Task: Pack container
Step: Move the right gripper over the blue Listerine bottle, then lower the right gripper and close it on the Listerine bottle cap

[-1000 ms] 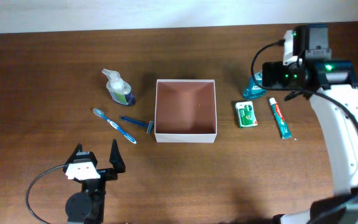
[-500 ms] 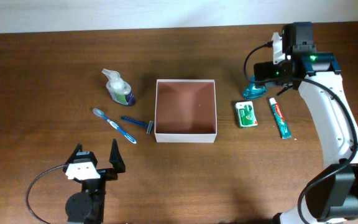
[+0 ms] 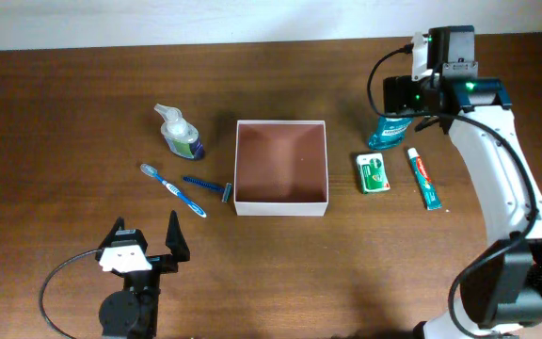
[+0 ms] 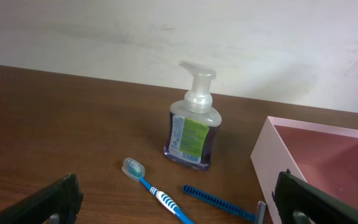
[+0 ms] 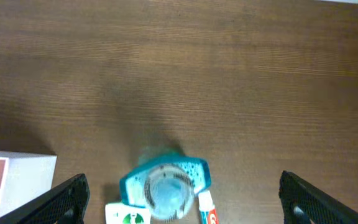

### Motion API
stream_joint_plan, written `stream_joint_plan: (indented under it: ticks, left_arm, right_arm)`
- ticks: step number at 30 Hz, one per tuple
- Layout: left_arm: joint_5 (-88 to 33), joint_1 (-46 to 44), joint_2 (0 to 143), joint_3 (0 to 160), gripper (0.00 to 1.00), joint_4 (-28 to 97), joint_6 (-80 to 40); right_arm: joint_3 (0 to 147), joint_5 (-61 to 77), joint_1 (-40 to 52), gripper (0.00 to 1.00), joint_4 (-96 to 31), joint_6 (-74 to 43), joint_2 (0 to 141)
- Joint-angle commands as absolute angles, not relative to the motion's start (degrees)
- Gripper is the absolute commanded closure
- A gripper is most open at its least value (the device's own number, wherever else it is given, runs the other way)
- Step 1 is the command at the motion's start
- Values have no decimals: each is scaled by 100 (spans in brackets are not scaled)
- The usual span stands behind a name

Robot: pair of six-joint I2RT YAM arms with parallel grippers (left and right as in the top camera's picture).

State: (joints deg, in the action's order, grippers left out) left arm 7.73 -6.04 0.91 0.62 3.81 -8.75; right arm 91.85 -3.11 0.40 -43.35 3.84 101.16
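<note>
Overhead view of a dark wooden table with a white strip of wall along the top edge.

Compared with a second ago, my right arm has drawn its wrist toward the top edge of the frame. This uncovers more of the teal bottle that it had partly hidden. Nothing else on the table has moved, and the left arm sits where it was at lower left.

The right jaws are released and spread wide. In the right wrist view they show only as dark tips in the two bottom corners, with the teal bottle low in the frame between them and touching neither. The left jaws are also released and hold nothing, with their tips at the bottom corners of the left wrist view.

The container sits at the centre of the overhead frame, open side up. To its left, the razor has its head just beside the wall, and I cannot tell if they touch. The toothbrush lies just left of the razor, and a pump soap bottle stands above them. To the right, a green packet lies near the container wall with a narrow gap. A toothpaste tube lies just right of the packet.

Open room is widest across the lower half of the frame, between the left arm and the container. There is also a band of bare wood along the top edge.
</note>
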Motion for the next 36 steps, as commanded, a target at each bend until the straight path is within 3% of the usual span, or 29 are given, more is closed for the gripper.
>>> stream_joint_plan:
  ticks: [1, 10, 15, 22, 36]
  left_arm:
    - [729, -624, 73, 51, 1, 397, -784]
    - [729, -624, 73, 51, 1, 397, -784]
    - [729, -624, 73, 51, 0, 397, -784]
    - [729, -624, 73, 51, 1, 397, -784]
    - [729, -624, 73, 51, 1, 397, -784]
  right_arm:
    - [9306, -207, 58, 10, -4235, 344, 10388]
    - [9306, -211, 80, 11, -4167, 119, 10678]
    - [9306, -211, 80, 31, -4198, 119, 10689]
    - [9301, -209, 80, 39, -4270, 119, 10722]
    - [9290, -209, 78, 38, -4322, 102, 10722]
